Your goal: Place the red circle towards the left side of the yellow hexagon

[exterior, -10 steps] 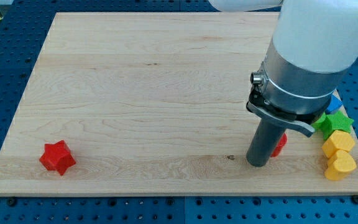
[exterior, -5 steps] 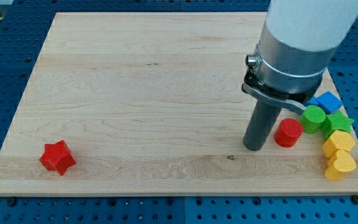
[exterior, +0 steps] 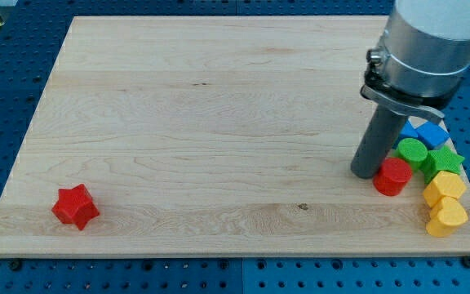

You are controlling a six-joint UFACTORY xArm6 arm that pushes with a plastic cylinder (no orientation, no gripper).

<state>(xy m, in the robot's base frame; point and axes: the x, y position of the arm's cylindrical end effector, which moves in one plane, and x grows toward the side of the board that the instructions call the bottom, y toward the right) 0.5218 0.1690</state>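
Red circle (exterior: pixel 392 175) sits lower right of frame, just left of yellow hexagon (exterior: pixel 445 188), apparently not touching. My tip (exterior: pixel 366 173), a bare rod with no jaws, rests against its left. Placement looks essentially done.

Bench (exterior: pixel 202 122): pale wood, light tan, faint horizontal grain streaks, small dark knot near lower middle. Base (exterior: pixel 6 98) around bench: blue, dotted with regular hole grid. Red star (exterior: pixel 76 207): bright red. Red circle (exterior: pixel 392 175): red. Green circle (exterior: pixel 413 152): bright green. Green star (exterior: pixel 445 160): green. Blue block (exterior: pixel 426 131): blue. Yellow hexagon (exterior: pixel 445 187): yellow. Yellow heart (exterior: pixel 447 217): yellow. Rod: dark grey, down to my tip (exterior: pixel 365 174). Arm (exterior: pixel 431 41): pale grey, silver band, black bracket. Yellow-black stripe at upper left corner.
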